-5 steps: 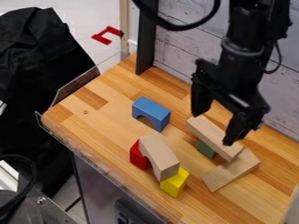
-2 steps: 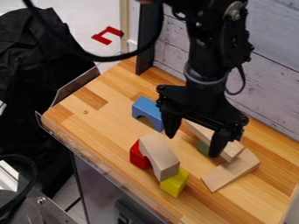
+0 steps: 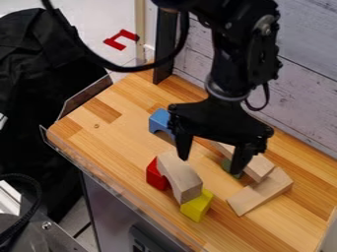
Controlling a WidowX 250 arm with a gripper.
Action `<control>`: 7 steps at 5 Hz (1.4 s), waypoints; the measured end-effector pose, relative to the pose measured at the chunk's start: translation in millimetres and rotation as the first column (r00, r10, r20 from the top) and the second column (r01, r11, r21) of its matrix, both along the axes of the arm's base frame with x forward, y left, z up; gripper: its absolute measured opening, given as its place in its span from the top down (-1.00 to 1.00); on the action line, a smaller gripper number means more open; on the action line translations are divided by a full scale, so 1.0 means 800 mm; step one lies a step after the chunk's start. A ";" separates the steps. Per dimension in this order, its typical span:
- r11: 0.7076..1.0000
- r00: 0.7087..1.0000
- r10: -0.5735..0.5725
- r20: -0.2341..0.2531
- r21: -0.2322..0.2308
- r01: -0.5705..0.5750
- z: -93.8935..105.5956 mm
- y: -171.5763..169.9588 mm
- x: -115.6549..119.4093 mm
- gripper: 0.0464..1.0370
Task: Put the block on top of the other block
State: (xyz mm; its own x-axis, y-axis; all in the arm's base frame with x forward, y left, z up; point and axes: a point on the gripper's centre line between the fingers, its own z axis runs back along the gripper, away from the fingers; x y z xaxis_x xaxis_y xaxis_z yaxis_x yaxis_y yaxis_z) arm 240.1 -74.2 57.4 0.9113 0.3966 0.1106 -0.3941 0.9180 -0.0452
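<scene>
My gripper [image 3: 209, 166] hangs open over the middle of the table, its fingers spread wide with nothing seen between them. One finger points down just behind the wooden block [image 3: 182, 176], which rests across the red block [image 3: 156, 175] and the yellow block [image 3: 197, 205]. The other finger is in front of a long wooden block [image 3: 258, 166], which leans over the green block [image 3: 227, 166] and a flat wooden block [image 3: 262, 192]. The blue arch block [image 3: 159, 121] stands at the left, partly covered by the gripper.
The wooden table [image 3: 85, 133] has a low clear guard [image 3: 99, 173] along its front left edge. Behind it rise a plank wall [image 3: 299, 93] and a black post [image 3: 164, 47]. Dark cloth [image 3: 46, 88] hangs at the left.
The gripper has moved left and toward the front from above the long wooden block, shifting slightly further since the second frame. Its fingers are still apart, and the blocks have not moved.
</scene>
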 end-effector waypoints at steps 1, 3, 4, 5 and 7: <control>0.983 0.983 0.182 0.014 -0.011 -0.182 -0.006 0.005 -0.001 -0.93; 0.872 0.872 0.487 0.052 -0.088 -0.482 -0.013 0.012 -0.013 -0.92; 0.839 0.840 0.539 0.051 -0.113 -0.532 -0.012 0.019 -0.018 -0.92; 0.796 0.801 0.597 0.033 -0.145 -0.587 -0.013 0.025 -0.016 -0.93; 0.804 0.810 0.587 0.010 -0.123 -0.581 -0.014 0.043 -0.019 -0.93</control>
State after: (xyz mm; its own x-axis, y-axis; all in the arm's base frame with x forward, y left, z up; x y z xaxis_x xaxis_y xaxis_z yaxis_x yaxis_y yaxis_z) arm 225.1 -39.5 45.9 0.4986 0.8640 0.0699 -0.8491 0.5030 -0.1614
